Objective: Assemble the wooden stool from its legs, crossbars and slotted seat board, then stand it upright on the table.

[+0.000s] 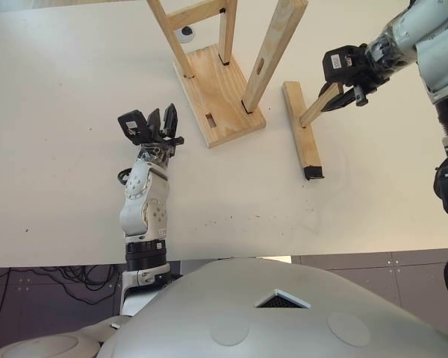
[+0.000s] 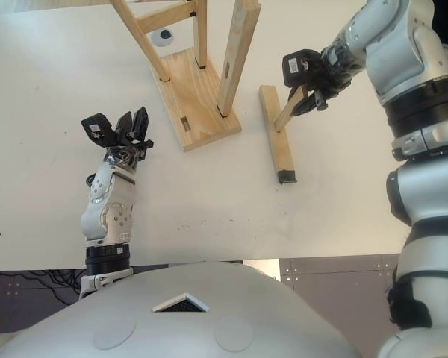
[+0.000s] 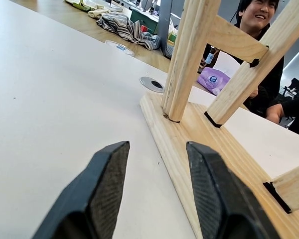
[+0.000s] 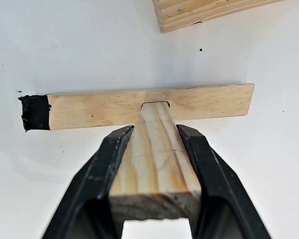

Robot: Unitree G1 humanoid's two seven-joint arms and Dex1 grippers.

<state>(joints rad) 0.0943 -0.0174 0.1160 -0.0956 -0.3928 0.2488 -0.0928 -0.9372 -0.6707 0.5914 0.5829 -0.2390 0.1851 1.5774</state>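
Upper centre, the pale slotted wooden seat board (image 1: pixel 218 95) lies flat carrying three upright pine legs (image 1: pixel 272 52), seemingly seated. The black-tipped fourth leg (image 1: pixel 302 138) lies to its right, its short wooden crossbar (image 1: pixel 319 107) clamped in the right gripper (image 1: pixel 337 95). The left gripper (image 1: pixel 163 119) waits, fingers apart; fitting and uprighting remain.

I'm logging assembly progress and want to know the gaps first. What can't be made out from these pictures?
- Upper ends of the three upright pale wooden legs: cut off by the top edge in both eye views.
- How deep the short wooden crossbar in the right hand sits in the loose black-tipped wooden leg: hidden inside the slot, right wrist view.
- What the small round grey disc is: too small to tell, eye views.
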